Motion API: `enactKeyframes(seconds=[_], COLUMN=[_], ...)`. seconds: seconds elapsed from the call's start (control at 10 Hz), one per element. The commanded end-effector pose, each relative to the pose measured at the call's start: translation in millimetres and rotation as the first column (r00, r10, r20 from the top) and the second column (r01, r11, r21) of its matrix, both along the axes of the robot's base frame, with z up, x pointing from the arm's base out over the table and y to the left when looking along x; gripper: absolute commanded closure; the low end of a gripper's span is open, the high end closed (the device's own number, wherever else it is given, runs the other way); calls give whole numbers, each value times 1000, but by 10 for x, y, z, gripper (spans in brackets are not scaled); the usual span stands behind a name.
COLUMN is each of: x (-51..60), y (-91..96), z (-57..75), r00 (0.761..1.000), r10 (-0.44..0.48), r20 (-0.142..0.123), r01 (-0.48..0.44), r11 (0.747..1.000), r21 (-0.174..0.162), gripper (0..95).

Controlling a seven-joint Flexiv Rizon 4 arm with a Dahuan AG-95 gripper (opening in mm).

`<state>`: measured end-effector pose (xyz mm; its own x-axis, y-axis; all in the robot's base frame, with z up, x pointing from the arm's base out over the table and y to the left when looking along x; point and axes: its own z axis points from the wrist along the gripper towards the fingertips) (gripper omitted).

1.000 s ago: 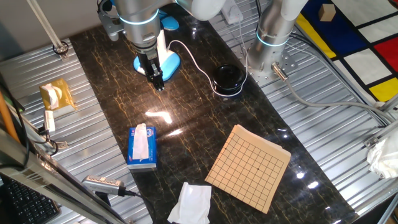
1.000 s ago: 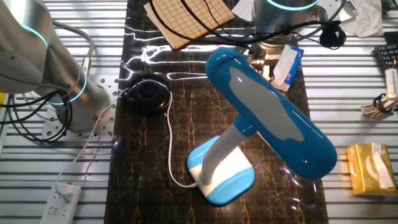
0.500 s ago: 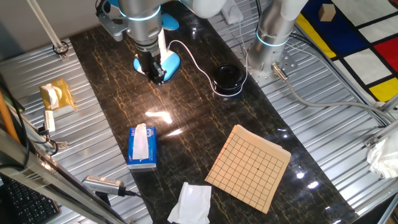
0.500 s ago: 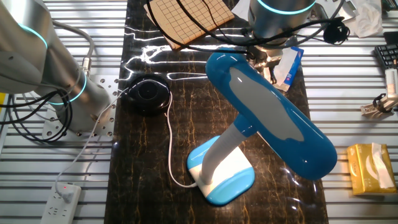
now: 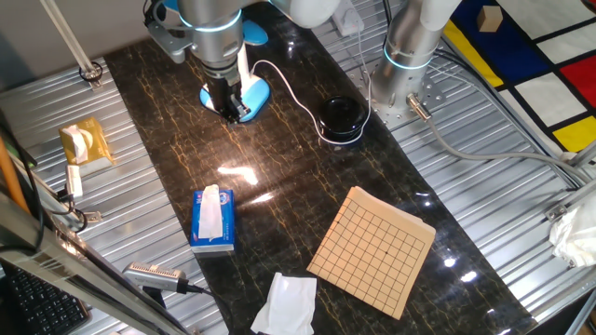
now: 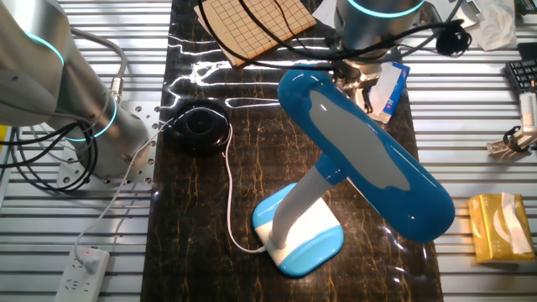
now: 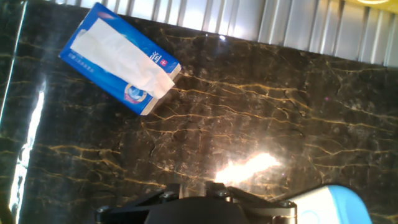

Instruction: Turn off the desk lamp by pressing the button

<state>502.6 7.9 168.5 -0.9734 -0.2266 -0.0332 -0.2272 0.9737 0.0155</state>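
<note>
The desk lamp has a light-blue base, a white neck and a long light-blue head. The other fixed view also shows the base and the thin white cord. My gripper points down at the front left edge of the base. In the other fixed view the gripper is partly hidden behind the lamp head. The hand view shows the gripper at the bottom edge and a corner of the base at the lower right. I cannot make out the button or the fingertips.
A black round pot stands right of the lamp on the dark marble table. A blue tissue box, a wooden grid board and white paper lie nearer the front. A bright glare sits on the marble.
My gripper has turned a little in place by the lamp base. The lamp has not moved.
</note>
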Motion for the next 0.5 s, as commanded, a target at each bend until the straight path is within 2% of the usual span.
enactKeyframes(seconds=[0.1, 0.3, 0.5], x=[10, 16, 68], y=[4, 27, 142], z=[-1, 14, 65], r00=[1000, 1000, 1000], r10=[-1, -11, -25], r20=[-1, -4, -16], r01=[1, 11, 25], r11=[1000, 1000, 1000], r21=[-1, -2, -11], gripper=[950, 950, 950])
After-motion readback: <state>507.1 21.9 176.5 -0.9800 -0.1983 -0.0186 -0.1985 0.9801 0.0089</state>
